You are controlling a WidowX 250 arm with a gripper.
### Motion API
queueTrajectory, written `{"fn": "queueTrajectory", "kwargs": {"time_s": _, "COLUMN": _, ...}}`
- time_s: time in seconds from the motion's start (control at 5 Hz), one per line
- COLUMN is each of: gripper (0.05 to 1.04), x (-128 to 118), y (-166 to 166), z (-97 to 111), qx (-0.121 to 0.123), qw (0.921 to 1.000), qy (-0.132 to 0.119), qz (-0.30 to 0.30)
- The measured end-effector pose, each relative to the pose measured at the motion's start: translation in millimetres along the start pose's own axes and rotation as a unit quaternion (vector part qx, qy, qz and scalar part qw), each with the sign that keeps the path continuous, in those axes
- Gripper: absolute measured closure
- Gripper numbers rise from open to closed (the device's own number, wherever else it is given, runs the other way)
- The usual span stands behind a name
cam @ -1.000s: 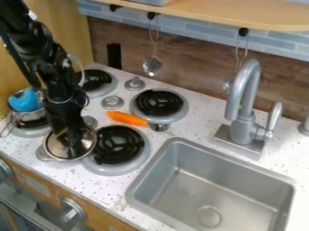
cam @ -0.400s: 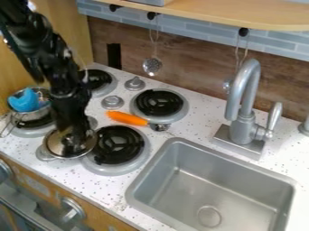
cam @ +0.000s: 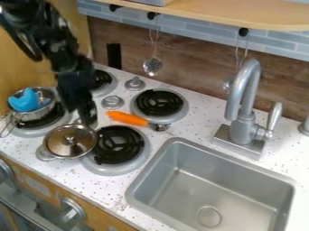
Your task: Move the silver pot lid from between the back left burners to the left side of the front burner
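The black gripper point(cam: 83, 115) hangs low over the left part of the stove, just behind a small metal pot with a lid. That lid point(cam: 66, 143) has a brownish see-through middle and a knob, and lies over the pot at the front, left of the front black burner. Farther left stands a metal pot point(cam: 37, 115) on a burner, with a blue object point(cam: 24, 100) inside it. An orange-handled utensil point(cam: 128, 118) lies between the burners, to the right of the gripper.
Two black coil burners point(cam: 158, 103) point(cam: 118, 145) are right of the gripper, with a third behind it. The sink point(cam: 211, 189) and faucet point(cam: 243, 122) stand at the right. A slotted ladle point(cam: 152, 66) hangs on the back wall under the wooden shelf point(cam: 241, 16).
My gripper has moved up and back from over the lid, which is now uncovered to view. The lid and the pots look unmoved.
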State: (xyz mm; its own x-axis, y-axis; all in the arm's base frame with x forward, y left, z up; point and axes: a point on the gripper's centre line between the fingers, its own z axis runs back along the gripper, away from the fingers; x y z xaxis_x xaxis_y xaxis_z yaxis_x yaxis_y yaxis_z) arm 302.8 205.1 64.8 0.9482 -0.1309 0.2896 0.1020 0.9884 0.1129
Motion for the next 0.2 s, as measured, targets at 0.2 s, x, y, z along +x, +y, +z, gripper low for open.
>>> {"fn": "queueTrajectory", "kwargs": {"time_s": 0.2, "gripper": 0.082, "x": 6.5, "y": 7.9, "z": 17.1, "qx": 0.018, "qw": 0.9990, "qy": -0.034, "qz": -0.023}}
